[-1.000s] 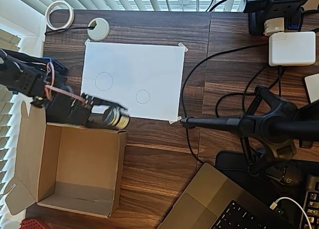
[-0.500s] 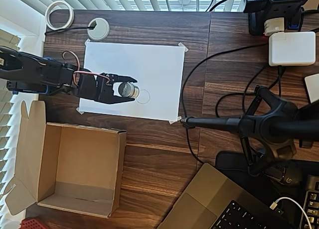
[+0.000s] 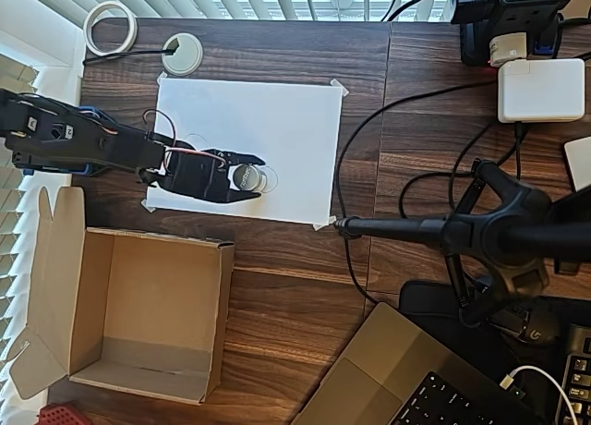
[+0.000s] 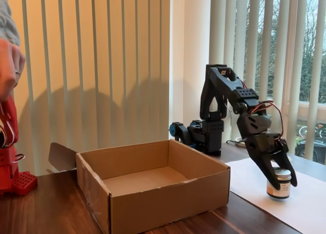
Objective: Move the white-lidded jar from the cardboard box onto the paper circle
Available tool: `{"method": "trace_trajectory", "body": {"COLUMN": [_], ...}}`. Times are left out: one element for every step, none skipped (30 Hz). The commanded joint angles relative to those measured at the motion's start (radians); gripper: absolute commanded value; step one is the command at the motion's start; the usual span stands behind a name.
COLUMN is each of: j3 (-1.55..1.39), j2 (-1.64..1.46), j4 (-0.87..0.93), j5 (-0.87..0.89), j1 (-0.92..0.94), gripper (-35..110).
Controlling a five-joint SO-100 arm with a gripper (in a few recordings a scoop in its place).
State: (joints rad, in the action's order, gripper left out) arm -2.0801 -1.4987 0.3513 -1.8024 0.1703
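In the overhead view my black gripper (image 3: pixel 247 177) reaches in from the left over the white taped sheet (image 3: pixel 277 120), shut on the white-lidded jar (image 3: pixel 246 176). The jar covers the left part of the paper circle (image 3: pixel 272 180), whose right arc still shows. In the fixed view the jar (image 4: pixel 279 182) stands upright, at or just above the sheet (image 4: pixel 305 208), with the gripper (image 4: pixel 278 181) coming down over it and a finger on each side. The cardboard box (image 3: pixel 138 314) lies open at the lower left with nothing in it, and it also shows in the fixed view (image 4: pixel 153 188).
My arm partly hides the larger pencil circle (image 3: pixel 193 140). A white grommet (image 3: pixel 182 54) and a tape roll (image 3: pixel 110 28) lie at the back left. A black stand arm (image 3: pixel 434 229) and cables cross right of the sheet. A laptop (image 3: pixel 406 379) sits at the front.
The gripper carried the jar from the box's back edge out over the sheet, then a little further right and down to the small circle.
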Motion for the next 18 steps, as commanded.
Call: {"method": "trace_trajectory", "body": {"j3": [0.103, 0.104, 0.104, 0.104, 0.106, 0.106, 0.106, 0.106, 0.106, 0.106, 0.106, 0.107, 0.107, 0.107, 0.107, 0.107, 0.107, 0.109], "j2": [-0.02, -0.014, -0.011, -0.008, -0.005, 0.0, 0.002, 0.005, 0.008, 0.011, 0.014, 0.015, 0.018, 0.02, 0.021, 0.023, 0.025, 0.026], "j4": [-0.026, -0.029, -0.034, -0.037, -0.038, -0.04, -0.043, -0.044, -0.046, -0.046, -0.048, -0.049, -0.051, -0.052, -0.052, -0.052, -0.052, -0.054], "j5": [-0.002, -0.003, -0.003, -0.003, -0.002, -0.002, -0.002, -0.002, -0.002, 0.0, 0.002, 0.005, 0.006, 0.009, 0.011, 0.015, 0.018, 0.02], "j1": [0.008, 0.008, 0.008, 0.006, 0.006, 0.006, 0.006, 0.006, 0.006, 0.006, 0.005, 0.003, 0.002, 0.0, -0.002, -0.005, -0.006, -0.008], "gripper": [0, 0, 0, 0, 0, 0, 0, 0, 0, 0, 0, 0, 0, 0, 0, 0, 0, 0]}}
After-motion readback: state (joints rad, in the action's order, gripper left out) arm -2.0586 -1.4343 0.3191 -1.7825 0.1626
